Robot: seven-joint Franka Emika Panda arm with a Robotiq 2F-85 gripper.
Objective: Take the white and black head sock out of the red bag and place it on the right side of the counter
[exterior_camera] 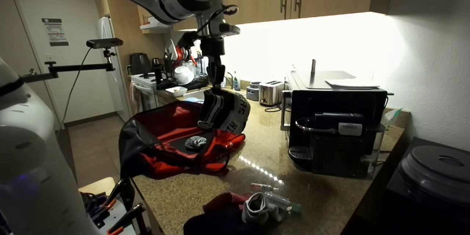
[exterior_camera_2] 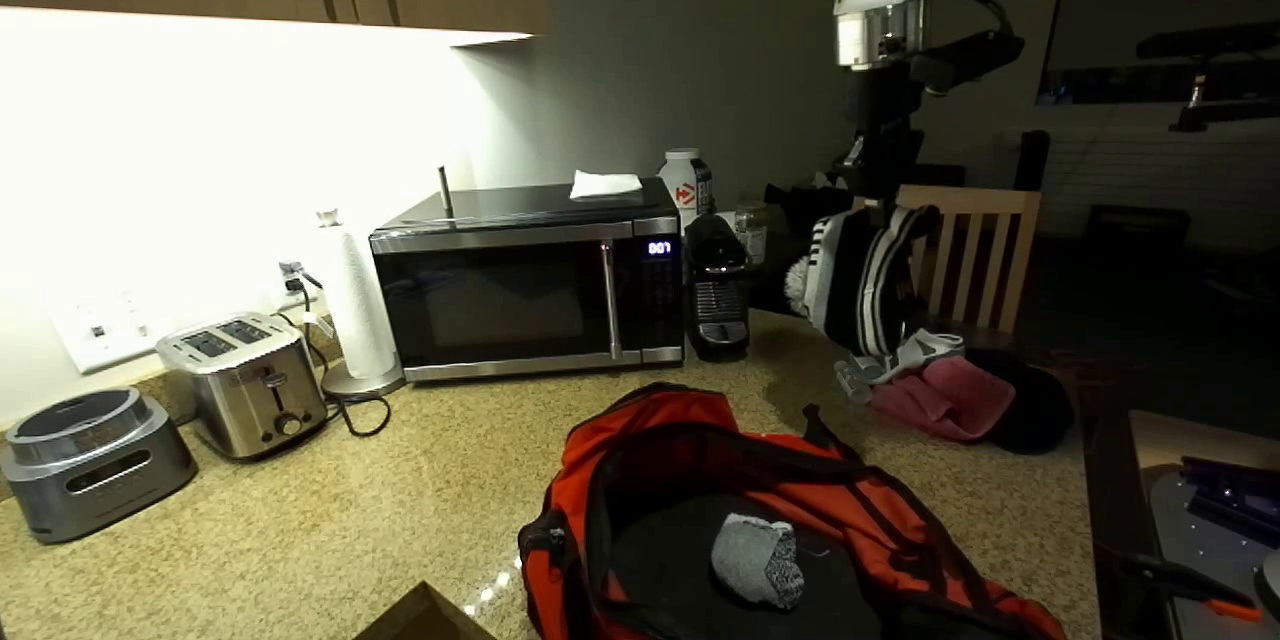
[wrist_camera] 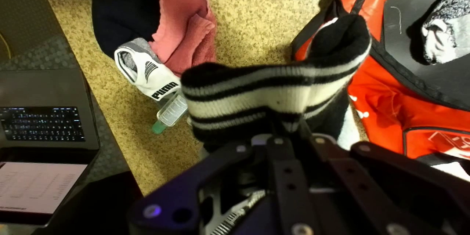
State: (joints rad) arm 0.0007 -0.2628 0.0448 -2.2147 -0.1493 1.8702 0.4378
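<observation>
The white and black head sock, a striped knit cap with lettering and a white pom-pom, hangs in the air in both exterior views (exterior_camera: 224, 112) (exterior_camera_2: 862, 280). My gripper (exterior_camera: 216, 82) is shut on its edge; the fingertips (wrist_camera: 284, 123) pinch the striped cloth in the wrist view (wrist_camera: 253, 97). The cap hangs above the counter (exterior_camera: 176, 194), between the red bag and a clothing pile in the wrist view. The red bag (exterior_camera: 226, 145) lies open on the counter and also shows in an exterior view (exterior_camera_2: 640, 420). The fingertips are partly hidden in the cloth.
A grey sock (exterior_camera_2: 757, 560) lies inside the bag. A pink cloth (exterior_camera_2: 945, 398), a dark cloth (wrist_camera: 128, 7), a white sock (wrist_camera: 147, 68) and a clear bottle (wrist_camera: 172, 112) lie together on the counter. A microwave (exterior_camera_2: 520, 295) and coffee machine (exterior_camera: 330, 147) stand against the wall.
</observation>
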